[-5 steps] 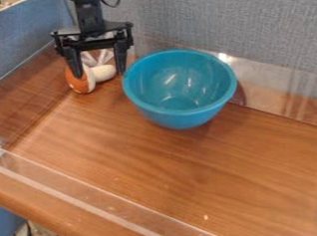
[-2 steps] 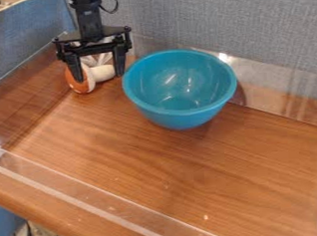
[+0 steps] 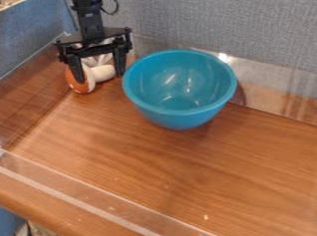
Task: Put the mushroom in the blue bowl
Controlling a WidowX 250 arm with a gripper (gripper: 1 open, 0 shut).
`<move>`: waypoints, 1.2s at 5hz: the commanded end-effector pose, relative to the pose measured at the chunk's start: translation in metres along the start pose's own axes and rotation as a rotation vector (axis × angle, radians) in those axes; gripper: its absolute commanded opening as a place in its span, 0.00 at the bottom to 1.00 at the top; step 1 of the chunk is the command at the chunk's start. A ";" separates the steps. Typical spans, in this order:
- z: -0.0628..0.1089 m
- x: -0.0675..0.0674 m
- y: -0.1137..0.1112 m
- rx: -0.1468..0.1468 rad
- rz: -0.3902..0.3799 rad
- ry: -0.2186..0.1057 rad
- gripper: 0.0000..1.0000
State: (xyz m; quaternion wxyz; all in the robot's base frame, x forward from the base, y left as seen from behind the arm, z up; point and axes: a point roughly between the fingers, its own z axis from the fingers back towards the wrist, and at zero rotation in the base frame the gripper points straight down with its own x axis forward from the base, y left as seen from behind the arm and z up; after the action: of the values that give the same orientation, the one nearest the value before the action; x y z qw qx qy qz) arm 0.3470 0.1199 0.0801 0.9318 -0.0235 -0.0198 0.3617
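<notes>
Wood table (image 3: 192, 178), blue bowl (image 3: 181, 86) beside mushroom (image 3: 92, 76)

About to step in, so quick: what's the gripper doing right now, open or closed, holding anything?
Gripper: open, jaws spread on either side of the mushroom lying on the table by the blue bowl; nothing gripped yet.

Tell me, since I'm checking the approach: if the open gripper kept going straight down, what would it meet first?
Most likely the mushroom, lying on its side between the gripper fingers, then the table; depth is hard to judge.
</notes>
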 end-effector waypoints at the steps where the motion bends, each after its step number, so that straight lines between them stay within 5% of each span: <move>1: 0.020 0.011 -0.004 -0.025 0.011 -0.072 1.00; 6: 0.018 0.014 -0.005 -0.029 0.082 -0.112 1.00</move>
State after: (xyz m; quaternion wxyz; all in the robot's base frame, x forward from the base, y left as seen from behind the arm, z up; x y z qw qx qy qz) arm 0.3549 0.1255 0.0807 0.9141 -0.0168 -0.0490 0.4021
